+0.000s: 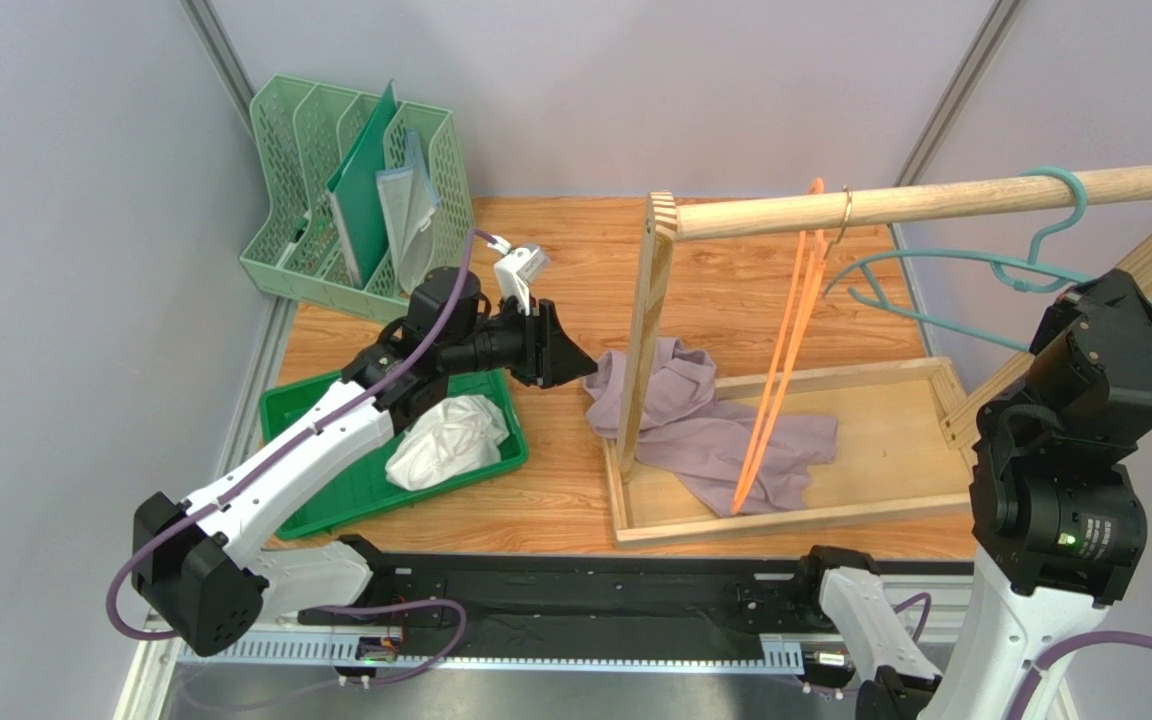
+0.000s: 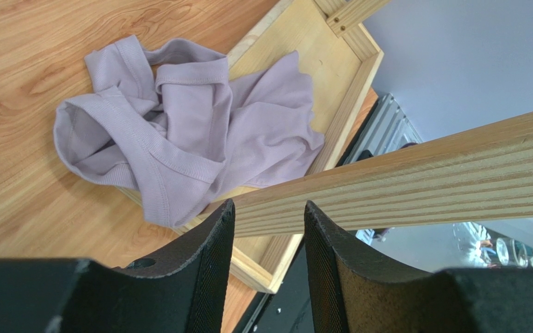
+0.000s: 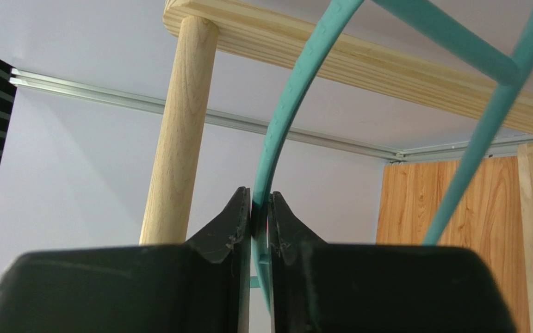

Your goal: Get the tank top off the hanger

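Observation:
The lilac tank top (image 1: 702, 428) lies crumpled in the wooden rack's base tray (image 1: 898, 503), partly spilling over its left edge; it also shows in the left wrist view (image 2: 179, 132). A teal hanger (image 1: 973, 270) hangs bare on the wooden rail (image 1: 988, 195). My right gripper (image 3: 260, 205) is shut on the teal hanger's arm (image 3: 283, 118). My left gripper (image 1: 575, 360) is open and empty, just left of the tank top and the rack's upright post (image 2: 415, 180). An orange hanger (image 1: 785, 345) hangs on the rail, its foot over the tank top.
A green tray (image 1: 327, 495) with a white cloth (image 1: 447, 438) sits at the front left. A green file organiser (image 1: 364, 188) stands at the back left. The rack's upright (image 1: 642, 345) stands between my left gripper and the tray.

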